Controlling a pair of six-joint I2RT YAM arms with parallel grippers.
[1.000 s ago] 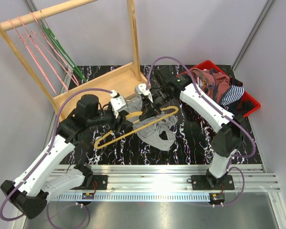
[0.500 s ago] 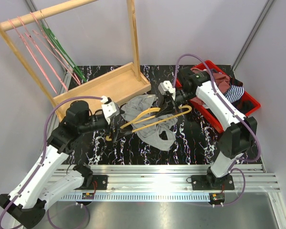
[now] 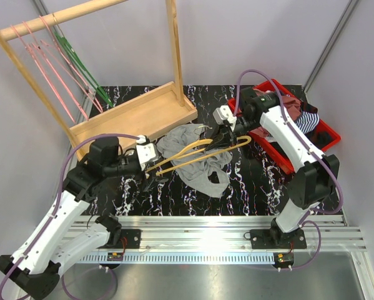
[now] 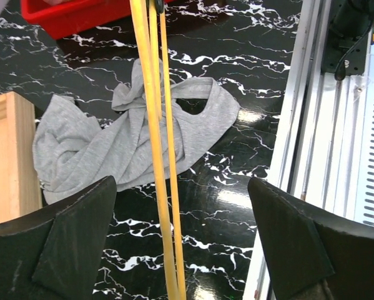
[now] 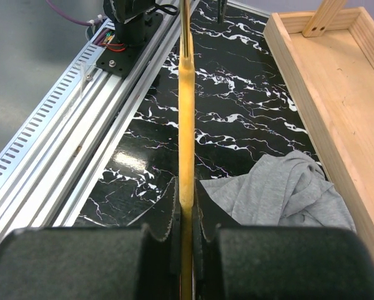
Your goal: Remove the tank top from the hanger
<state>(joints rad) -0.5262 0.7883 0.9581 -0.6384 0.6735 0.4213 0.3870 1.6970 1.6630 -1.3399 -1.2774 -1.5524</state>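
On the black marbled surface [image 3: 249, 181], the grey tank top [image 3: 202, 170] has stayed crumpled beside the wooden rack base [image 5: 324, 94], while the yellow hanger [image 5: 185, 125] above it has shifted slightly toward the red bin [image 4: 74, 15] since the earlier frame. Its long axis runs near-left to far-right. Our right claw [image 5: 185, 219] pinches its far end. Our left claw [image 4: 182, 184] stands spread, with the hanger passing between its fingers.
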